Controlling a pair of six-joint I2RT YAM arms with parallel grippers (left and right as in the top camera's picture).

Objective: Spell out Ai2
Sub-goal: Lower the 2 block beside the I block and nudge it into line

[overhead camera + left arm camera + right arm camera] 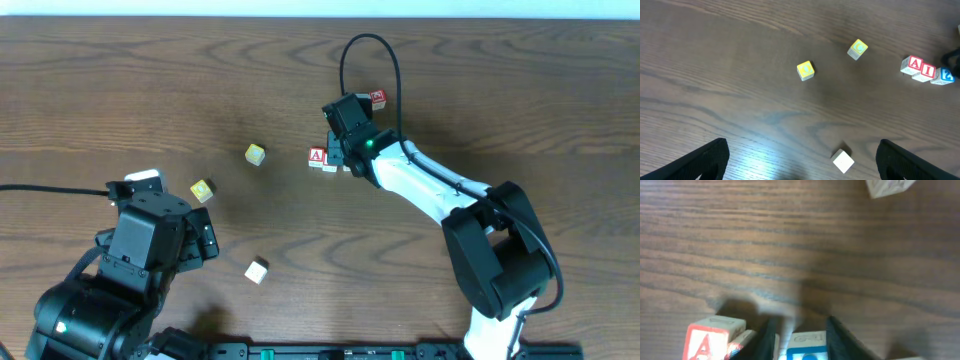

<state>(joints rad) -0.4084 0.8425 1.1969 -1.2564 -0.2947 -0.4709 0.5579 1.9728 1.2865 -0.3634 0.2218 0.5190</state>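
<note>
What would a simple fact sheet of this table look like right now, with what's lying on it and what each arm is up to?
surface: wooden table
letter row: A block, I block and blue block, side by side in a line
right gripper: fingers on either side of the blue block; whether it is gripping is unclear
left gripper: open, holding nothing, over bare wood
loose pieces: two yellow blocks, a white block, and a red block beyond the row
</note>
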